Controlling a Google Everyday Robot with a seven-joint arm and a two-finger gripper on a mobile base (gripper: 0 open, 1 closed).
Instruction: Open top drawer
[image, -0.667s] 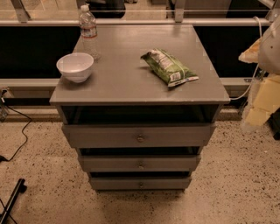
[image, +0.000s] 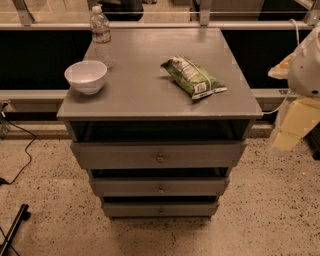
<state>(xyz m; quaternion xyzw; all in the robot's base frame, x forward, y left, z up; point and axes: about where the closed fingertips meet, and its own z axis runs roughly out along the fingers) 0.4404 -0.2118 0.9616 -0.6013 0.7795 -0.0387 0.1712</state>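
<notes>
My gripper (image: 292, 127) hangs at the far right edge of the view, at about 3 o'clock from the grey cabinet (image: 150, 97), well apart from it and touching nothing I can see. It shows as a pale yellowish blur under the rounded white part of my arm (image: 307, 65), and I cannot tell whether it is open or closed; it holds nothing that I can make out.

The top drawer (image: 120, 156) sits right under the cabinet's tabletop, at 6 o'clock from the top's centre. It is the widest of the three fronts, and its small round brass knob (image: 160, 158) is in the middle of the panel. A dark gap runs between the tabletop's edge and the drawer front. Below it come the narrower middle drawer (image: 125, 187) and the bottom drawer (image: 130, 209), each with its own small knob.

On the tabletop, a white bowl (image: 86, 76) stands at 9 o'clock near the left edge. A clear water bottle (image: 101, 36) stands upright just behind it at about 11 o'clock. A green snack bag (image: 194, 77) lies flat at about 3 o'clock, slanted toward the right edge.

A black cable (image: 20, 150) trails over the speckled floor (image: 280, 210) at 9 o'clock from the cabinet.
</notes>
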